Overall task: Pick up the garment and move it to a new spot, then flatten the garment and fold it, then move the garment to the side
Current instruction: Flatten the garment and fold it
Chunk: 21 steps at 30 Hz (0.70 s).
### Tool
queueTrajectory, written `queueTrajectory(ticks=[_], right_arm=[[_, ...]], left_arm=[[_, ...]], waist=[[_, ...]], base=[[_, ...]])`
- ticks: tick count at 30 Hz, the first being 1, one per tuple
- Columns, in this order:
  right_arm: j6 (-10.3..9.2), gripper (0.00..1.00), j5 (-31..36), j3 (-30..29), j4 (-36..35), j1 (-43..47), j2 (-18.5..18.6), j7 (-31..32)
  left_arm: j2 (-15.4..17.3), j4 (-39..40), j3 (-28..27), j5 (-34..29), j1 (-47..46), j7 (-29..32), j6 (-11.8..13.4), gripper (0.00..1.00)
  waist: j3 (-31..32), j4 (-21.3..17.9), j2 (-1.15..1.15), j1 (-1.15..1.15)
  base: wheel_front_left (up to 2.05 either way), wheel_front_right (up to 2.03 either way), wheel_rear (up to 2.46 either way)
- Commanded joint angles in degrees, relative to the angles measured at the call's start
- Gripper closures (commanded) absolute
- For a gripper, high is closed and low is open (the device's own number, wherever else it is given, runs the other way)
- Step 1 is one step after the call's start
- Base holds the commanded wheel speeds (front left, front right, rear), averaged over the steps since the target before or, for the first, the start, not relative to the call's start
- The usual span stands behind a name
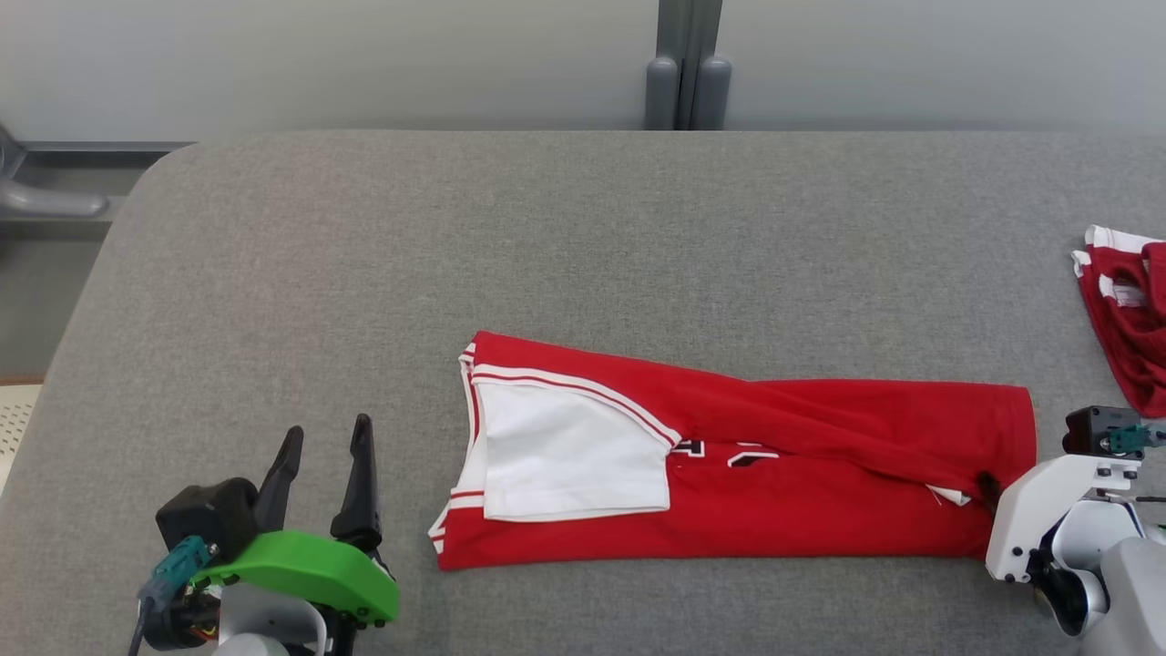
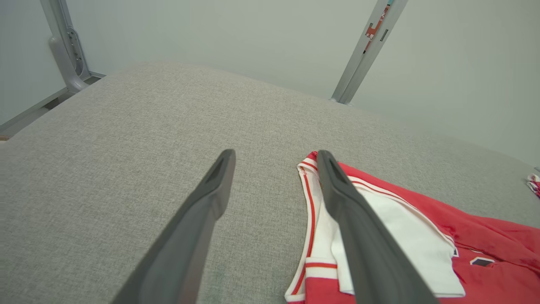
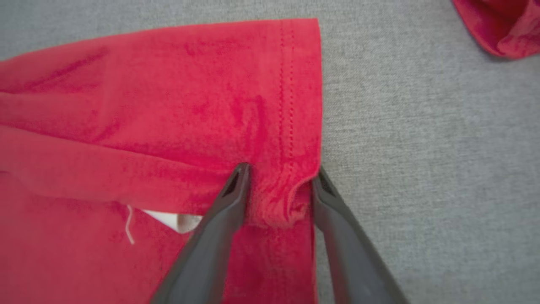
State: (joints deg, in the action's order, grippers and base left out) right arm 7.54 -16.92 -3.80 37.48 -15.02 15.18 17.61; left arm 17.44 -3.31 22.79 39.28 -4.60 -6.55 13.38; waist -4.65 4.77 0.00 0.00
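Observation:
The garment [image 1: 774, 474], a red jersey with white trim, lies folded into a long band across the grey table [image 1: 364, 273]. Its white-lined collar end points left and its hem end points right. My right gripper [image 1: 988, 483] is down on the hem end. In the right wrist view its jaws [image 3: 282, 169] stand partly open astride a puckered bunch of the red hem [image 3: 168, 105], and the cloth touches both fingers. My left gripper [image 1: 328, 426] is open and holds nothing, left of the collar end. In the left wrist view, my left gripper [image 2: 275, 153] hovers over bare table beside the garment [image 2: 485, 236].
A second red and white cloth [image 1: 1130, 337] lies crumpled at the table's right edge, and it also shows in the right wrist view [image 3: 502, 25]. A grey post [image 1: 688, 64] stands behind the far edge. The far edge of the table is bare.

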Motion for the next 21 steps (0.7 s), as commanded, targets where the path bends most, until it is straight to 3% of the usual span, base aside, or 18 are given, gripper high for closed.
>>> queueTrajectory(ticks=[1, 14, 21], right_arm=[[-0.11, 1.0, 0.24, -0.04, 1.38, -0.34, -0.52, -0.11], [-0.13, 1.0, 0.32, -2.83, 0.22, -0.69, 4.62, -2.39], [-0.11, 1.0, -1.07, -1.42, -5.2, 1.4, 3.73, -2.22]], left_arm=[[0.2, -0.05, -0.19, 0.29, -0.03, -0.29, 0.23, 0.0], [0.52, -0.87, -0.89, 1.16, 1.42, -1.18, 0.51, 0.0], [0.78, -2.73, -0.53, 0.99, 2.21, -1.58, 0.54, 0.0]], waist=[[0.06, -0.25, 0.0, 0.0], [2.75, -3.81, 0.0, 0.0], [4.69, -4.5, 0.0, 0.0]], base=[[0.0, 0.0, 0.0], [0.0, 0.0, 0.0], [0.0, 0.0, 0.0]])
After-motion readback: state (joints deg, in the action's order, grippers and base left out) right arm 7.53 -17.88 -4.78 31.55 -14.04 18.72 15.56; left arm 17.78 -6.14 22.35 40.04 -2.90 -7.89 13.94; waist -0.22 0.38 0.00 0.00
